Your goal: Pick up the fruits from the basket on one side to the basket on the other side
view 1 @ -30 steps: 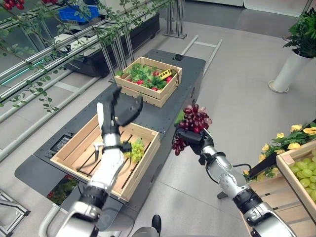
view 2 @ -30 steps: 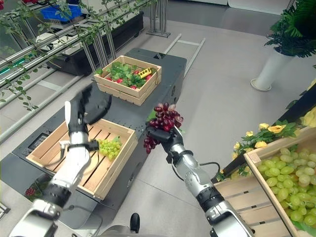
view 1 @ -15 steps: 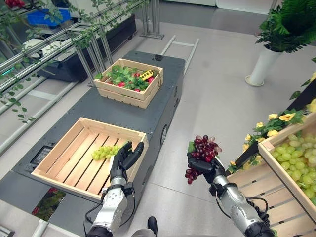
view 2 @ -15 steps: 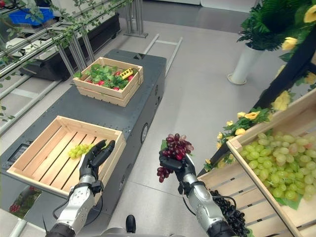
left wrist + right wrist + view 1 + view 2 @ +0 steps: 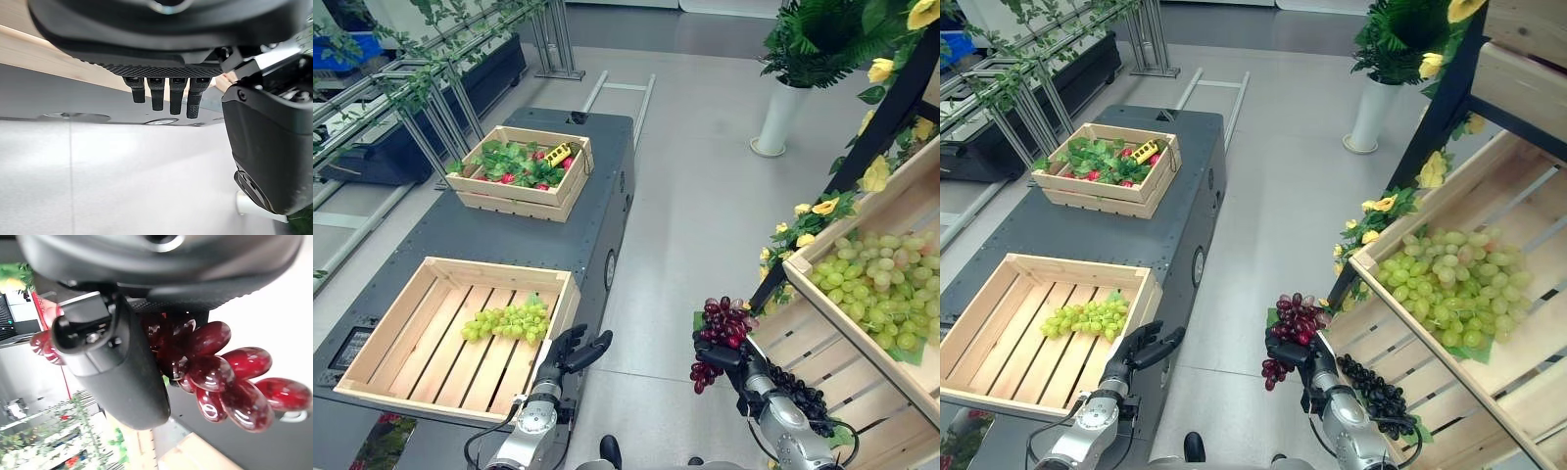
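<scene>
The right hand (image 5: 722, 356) is clamped on a bunch of red grapes (image 5: 721, 328) above the floor; the left hand (image 5: 570, 351) hangs relaxed beside the wooden crate (image 5: 431, 284) holding green grapes (image 5: 507, 321).

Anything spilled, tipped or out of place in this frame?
Nothing stands out. The right hand holds the red grape bunch over the floor, and the green grapes lie inside the near wooden crate. The left hand is open.

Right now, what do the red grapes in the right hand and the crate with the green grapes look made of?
Red grapes: glossy, with hard highlights in the right wrist view, so probably plastic; held in the right hand. Crate: pale unfinished wood, with visible slats and grain; green grapes lie inside.
</scene>
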`<state>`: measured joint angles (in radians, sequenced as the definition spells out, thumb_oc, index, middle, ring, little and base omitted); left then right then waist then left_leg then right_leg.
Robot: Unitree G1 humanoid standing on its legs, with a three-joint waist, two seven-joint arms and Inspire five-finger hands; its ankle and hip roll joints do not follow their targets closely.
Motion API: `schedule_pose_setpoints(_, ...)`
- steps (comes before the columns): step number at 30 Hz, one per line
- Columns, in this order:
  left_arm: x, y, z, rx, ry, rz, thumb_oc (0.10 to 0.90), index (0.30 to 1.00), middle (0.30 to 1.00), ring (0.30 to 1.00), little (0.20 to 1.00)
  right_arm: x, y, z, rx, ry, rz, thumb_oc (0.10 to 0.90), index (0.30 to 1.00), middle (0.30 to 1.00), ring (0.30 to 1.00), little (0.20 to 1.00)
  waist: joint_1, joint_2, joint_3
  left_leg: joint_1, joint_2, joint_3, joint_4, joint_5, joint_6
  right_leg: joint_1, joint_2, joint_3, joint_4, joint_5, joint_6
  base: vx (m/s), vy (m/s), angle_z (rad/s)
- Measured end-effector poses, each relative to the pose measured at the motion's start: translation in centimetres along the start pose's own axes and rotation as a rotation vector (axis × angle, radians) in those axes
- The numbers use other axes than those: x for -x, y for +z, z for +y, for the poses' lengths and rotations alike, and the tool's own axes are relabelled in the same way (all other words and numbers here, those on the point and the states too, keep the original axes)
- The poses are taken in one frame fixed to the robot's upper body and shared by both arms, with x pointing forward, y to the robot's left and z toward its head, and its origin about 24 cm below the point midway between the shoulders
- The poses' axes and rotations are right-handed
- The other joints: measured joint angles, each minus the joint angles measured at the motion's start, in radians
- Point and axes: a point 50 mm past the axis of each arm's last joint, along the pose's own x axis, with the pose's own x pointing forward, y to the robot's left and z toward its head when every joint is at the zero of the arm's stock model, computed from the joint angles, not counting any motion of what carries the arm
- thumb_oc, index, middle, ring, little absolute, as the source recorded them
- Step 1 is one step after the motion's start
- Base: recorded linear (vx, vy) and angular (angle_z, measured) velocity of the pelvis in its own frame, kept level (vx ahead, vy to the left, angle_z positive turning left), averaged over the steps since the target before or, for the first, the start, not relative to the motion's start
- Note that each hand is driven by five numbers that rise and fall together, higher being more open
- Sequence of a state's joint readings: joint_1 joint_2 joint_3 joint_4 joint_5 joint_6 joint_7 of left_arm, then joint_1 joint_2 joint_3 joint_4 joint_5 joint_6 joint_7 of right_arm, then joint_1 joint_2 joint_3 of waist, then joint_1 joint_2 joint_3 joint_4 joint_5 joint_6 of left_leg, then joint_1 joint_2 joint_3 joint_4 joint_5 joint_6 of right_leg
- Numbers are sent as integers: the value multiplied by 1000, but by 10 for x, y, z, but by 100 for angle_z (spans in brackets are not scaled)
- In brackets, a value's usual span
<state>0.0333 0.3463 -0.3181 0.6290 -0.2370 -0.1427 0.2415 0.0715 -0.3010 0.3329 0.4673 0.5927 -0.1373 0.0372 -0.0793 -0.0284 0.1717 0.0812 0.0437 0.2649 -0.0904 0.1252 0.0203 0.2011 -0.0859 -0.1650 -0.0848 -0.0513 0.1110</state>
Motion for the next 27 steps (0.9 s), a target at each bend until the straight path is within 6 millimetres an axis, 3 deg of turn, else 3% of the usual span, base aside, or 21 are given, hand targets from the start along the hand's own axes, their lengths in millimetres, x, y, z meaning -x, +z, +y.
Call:
schedule_pose_setpoints(5,2,-13,-3,-14,13,71,800,900,900,900,900,3,-5,-3,50,-4,23,400,300,300,300,300,-24,23,2,2,12,27,1,-7,-7,-28,10,35,22,-3,-3,-14,-54,-20)
schedule_pose_setpoints(8,2,-15,-6,-14,20,77,800,900,900,900,900,5,-12,-7,92,-13,55,400,300,300,300,300,-3,30,4,-2,27,30,37,-19,-25,-70,15,55,79,-18,-19,-1,17,-48)
schedule_pose_setpoints(10,3,-18,-5,-18,41,90,800,900,900,900,900,6,-13,-10,128,-5,72,400,300,300,300,300,22,22,28,-16,24,-97,116,-41,-49,-88,11,120,107,-20,-24,-93,141,-74)
schedule_pose_setpoints(12,1,-14,-6,-15,44,79,800,900,900,900,900,5,-6,-18,196,-11,62,400,300,300,300,300,22,41,52,-45,27,-140,148,-61,-52,-130,12,147,139,-17,-19,-162,152,-52)
schedule_pose_setpoints(14,-8,0,-10,-25,44,43,800,900,900,900,900,3,6,-30,235,-55,36,400,300,300,300,300,3,68,82,-65,31,-125,112,-76,-47,-198,17,149,179,-14,-13,-127,133,-38)
schedule_pose_setpoints(16,-18,16,-6,-38,74,-2,800,900,900,900,900,-5,16,-33,249,-80,8,400,300,300,300,300,15,56,113,-83,16,-118,80,-55,-39,-254,2,143,197,6,2,-61,105,-51)
schedule_pose_setpoints(18,-24,28,-5,-48,90,-37,800,900,900,900,900,-5,17,-33,245,-106,-4,400,300,300,300,300,-11,40,132,-91,2,-118,55,-34,-30,-270,-13,132,188,17,11,-76,145,0)
schedule_pose_setpoints(25,-26,33,-3,-60,105,-57,800,900,900,900,900,-6,23,-33,274,-124,-41,400,300,300,300,300,-11,38,191,-86,-4,-67,45,-34,-21,-291,-23,148,173,38,21,-21,101,-16)
schedule_pose_setpoints(27,-24,31,0,-62,122,-53,800,900,900,900,900,-13,34,-30,294,-112,-73,400,300,300,300,300,12,36,215,-82,9,-19,41,-36,-19,-313,-35,87,175,59,13,-94,37,-65)
